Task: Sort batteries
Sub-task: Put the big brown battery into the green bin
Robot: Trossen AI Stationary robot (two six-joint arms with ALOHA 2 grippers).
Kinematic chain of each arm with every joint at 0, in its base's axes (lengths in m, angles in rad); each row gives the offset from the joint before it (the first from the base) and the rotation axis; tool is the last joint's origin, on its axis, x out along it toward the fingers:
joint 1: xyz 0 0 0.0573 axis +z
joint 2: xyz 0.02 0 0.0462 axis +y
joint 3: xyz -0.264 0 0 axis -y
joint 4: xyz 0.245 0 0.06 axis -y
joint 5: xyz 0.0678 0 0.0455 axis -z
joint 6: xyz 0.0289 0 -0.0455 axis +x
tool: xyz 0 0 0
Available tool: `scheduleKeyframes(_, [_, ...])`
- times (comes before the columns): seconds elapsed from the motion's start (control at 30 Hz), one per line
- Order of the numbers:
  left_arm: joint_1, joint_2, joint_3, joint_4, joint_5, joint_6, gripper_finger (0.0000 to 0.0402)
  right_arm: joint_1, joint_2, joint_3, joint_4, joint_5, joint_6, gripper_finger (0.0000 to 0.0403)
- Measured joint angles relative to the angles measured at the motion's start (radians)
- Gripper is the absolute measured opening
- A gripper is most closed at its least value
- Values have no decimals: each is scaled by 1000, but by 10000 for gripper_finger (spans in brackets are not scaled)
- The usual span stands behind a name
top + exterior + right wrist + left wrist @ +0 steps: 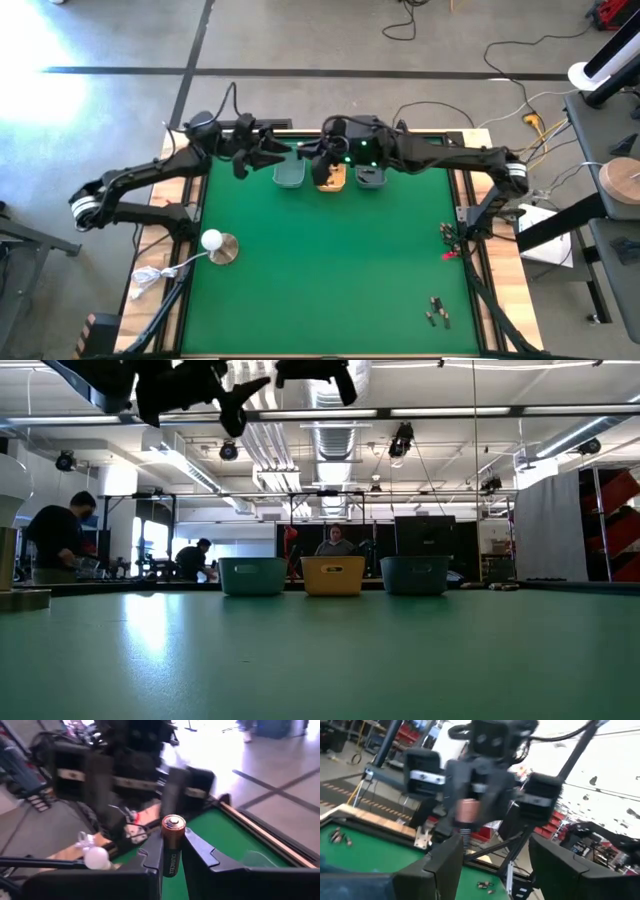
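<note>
Right claw [172, 851]: upright "DURACELL" battery [172, 842]

The worktop [330, 270] is green. Of three far trays, the middle tray [333, 575] is yellow, the outer trays [252, 576] grey-teal. The battery [172, 845] is copper-topped black.

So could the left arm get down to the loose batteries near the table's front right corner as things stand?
Probably not easily. The left end effector, open and empty, is at the far edge by the trays, while those batteries lie diagonally across the table. Nothing blocks the way; the distance is the doubt.
</note>
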Motion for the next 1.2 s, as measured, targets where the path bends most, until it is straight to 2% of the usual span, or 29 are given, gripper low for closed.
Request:
scheduleKeyframes(0.27, [0,67,-1,6,-15,22,201,2,35,38,-6,-5,11,38])
scheduleKeyframes(0.53, [-6,110,41,14,-22,115,193,0,32,40,-5,1,45,38])
scheduleKeyframes(0.67, [-6,129,64,13,-9,151,154,0,32,40,-5,32,72,38])
scheduleKeyframes(0.93, [-5,154,66,12,5,178,36,-8,32,39,-7,59,134,38])
scheduleKeyframes(1.2, [0,146,65,7,7,185,28,-7,31,39,-6,57,132,48])
